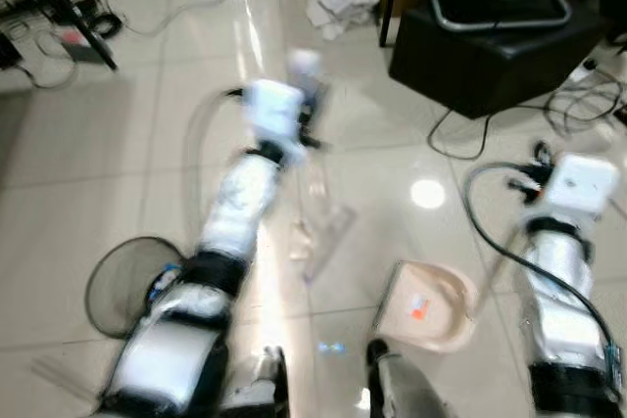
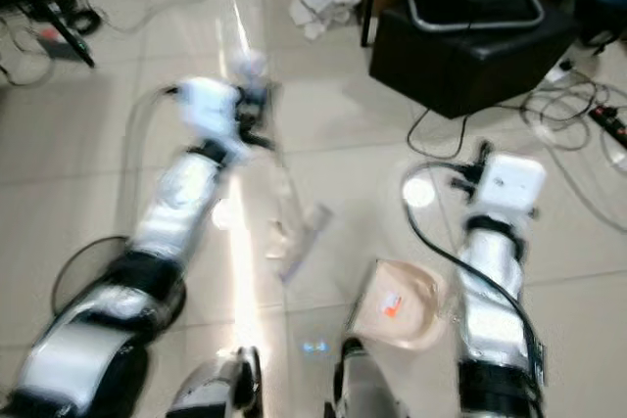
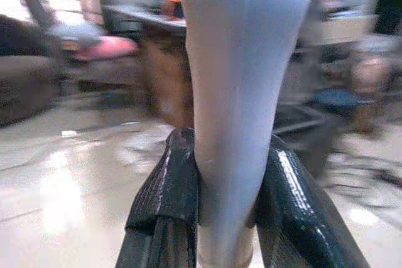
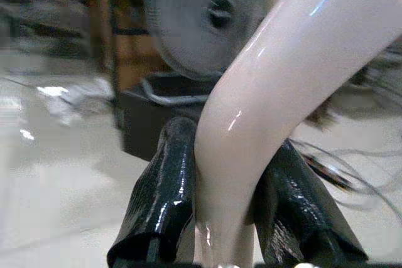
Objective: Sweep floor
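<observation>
Glossy beige tile is stretching out ahead, and the sweep is on: the left claw [image 3: 217,218] is clenching a pale, whitish broom handle [image 3: 242,92], both black fingers [image 3: 164,205] pressed against its sides, while the right claw [image 4: 229,211] is clamped round the curved cream handle of the dustpan [image 1: 431,305]. The dustpan is resting on the floor [image 1: 98,173] just inside the right arm, mouth turned toward the broom head [image 1: 321,232], which is sitting near it, a little forward and to the left. The blur on the left arm is suggesting a stroke in progress. To do this well, I'd judge the broom needs short, low strokes drawn toward the pan, with the pan lip kept flat on the tile. Crumpled paper [image 1: 343,2] is lying well ahead, near a black box [image 1: 490,56] carrying a fan, and loose cables [image 1: 578,105] on the right could snag the bristles.
</observation>
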Robot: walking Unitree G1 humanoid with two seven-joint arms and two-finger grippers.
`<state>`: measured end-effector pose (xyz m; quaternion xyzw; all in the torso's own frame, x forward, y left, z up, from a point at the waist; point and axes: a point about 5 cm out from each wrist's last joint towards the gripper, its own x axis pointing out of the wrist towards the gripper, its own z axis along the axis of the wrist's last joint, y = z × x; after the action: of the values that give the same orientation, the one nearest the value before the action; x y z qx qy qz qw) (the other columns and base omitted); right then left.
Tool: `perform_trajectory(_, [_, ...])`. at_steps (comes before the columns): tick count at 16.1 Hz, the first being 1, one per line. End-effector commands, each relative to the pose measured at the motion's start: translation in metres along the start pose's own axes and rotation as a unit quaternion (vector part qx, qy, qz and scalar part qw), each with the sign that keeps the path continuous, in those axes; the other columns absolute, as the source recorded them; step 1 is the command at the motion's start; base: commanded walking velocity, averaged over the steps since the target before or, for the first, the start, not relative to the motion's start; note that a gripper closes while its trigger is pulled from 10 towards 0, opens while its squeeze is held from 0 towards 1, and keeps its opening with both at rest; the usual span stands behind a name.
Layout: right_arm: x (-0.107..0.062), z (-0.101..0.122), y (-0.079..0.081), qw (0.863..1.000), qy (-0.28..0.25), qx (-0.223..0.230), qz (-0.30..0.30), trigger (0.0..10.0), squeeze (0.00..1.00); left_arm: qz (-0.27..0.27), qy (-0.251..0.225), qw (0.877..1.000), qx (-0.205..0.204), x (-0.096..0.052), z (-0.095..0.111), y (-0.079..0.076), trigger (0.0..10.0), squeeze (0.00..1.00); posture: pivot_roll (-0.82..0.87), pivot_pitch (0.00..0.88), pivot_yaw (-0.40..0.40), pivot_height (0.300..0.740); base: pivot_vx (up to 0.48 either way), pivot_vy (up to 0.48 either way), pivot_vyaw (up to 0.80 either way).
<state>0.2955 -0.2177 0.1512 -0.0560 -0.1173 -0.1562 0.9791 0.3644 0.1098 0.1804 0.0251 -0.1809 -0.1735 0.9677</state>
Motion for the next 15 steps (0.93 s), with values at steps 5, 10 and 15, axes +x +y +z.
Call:
perform_trajectory(5, [-0.006, 0.010, 0.008, 0.998, -0.042, 0.051, 0.008, 10.0, 0.00, 0.036, -0.039, 0.998, 0.031, -0.017, 0.022, 0.018, 10.0, 0.00, 0.02, 0.151, 0.034, 0.740, 0.337, 0.000, 0.00])
perform_trajectory(10, [-0.013, 0.006, -0.002, 0.998, -0.039, 0.052, -0.012, 10.0, 0.00, -0.008, -0.035, 0.999, 0.007, -0.011, 0.023, -0.006, 10.0, 0.00, 0.00, 0.142, 0.074, 0.740, 0.342, 0.000, 0.00])
perform_trajectory(15, [-0.020, 0.006, -0.003, 0.998, -0.038, 0.046, -0.008, 10.0, 0.00, 0.000, -0.029, 0.999, 0.022, -0.009, 0.027, -0.001, 10.0, 0.00, 0.00, 0.143, 0.096, 0.740, 0.344, 0.000, 0.00])
